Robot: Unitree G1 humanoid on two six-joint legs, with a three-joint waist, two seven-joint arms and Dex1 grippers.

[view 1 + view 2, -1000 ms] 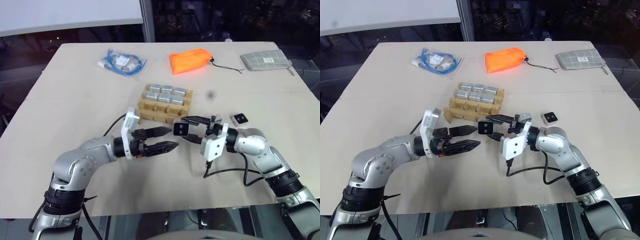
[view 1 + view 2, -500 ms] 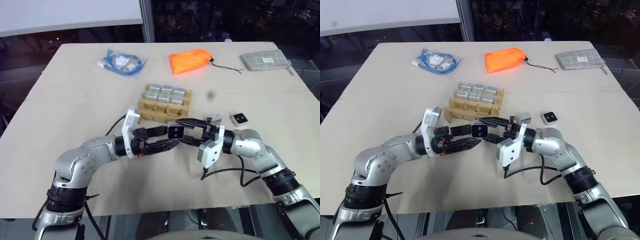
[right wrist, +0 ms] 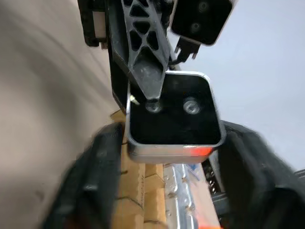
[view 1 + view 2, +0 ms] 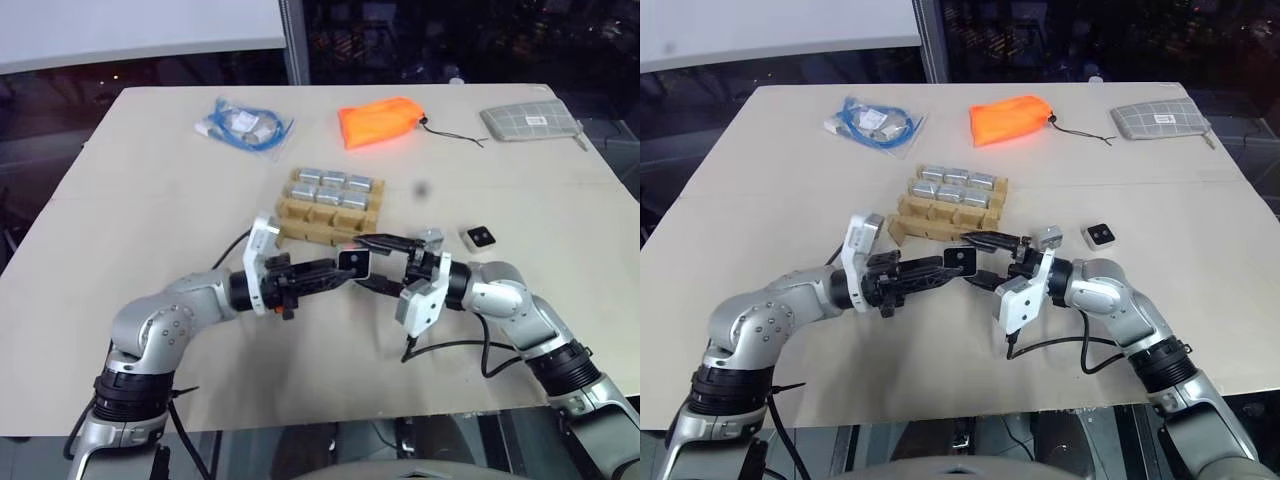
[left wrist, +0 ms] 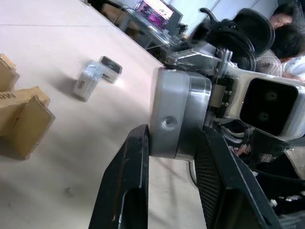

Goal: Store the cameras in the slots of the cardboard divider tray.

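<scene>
Mid-desk, left claw (image 4: 340, 270) has clamped onto the camera (image 4: 353, 262) as right claw (image 4: 372, 263) spreads wide, releasing it: handover done, tray (image 4: 330, 208) next.

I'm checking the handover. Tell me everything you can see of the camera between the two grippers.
The camera is a small silver-grey metal-looking cube with rounded edges and a black square face. It hangs above the table in front of the tray. The left gripper is shut on its sides, and the right gripper stands open around it, pads apart from it.
</scene>
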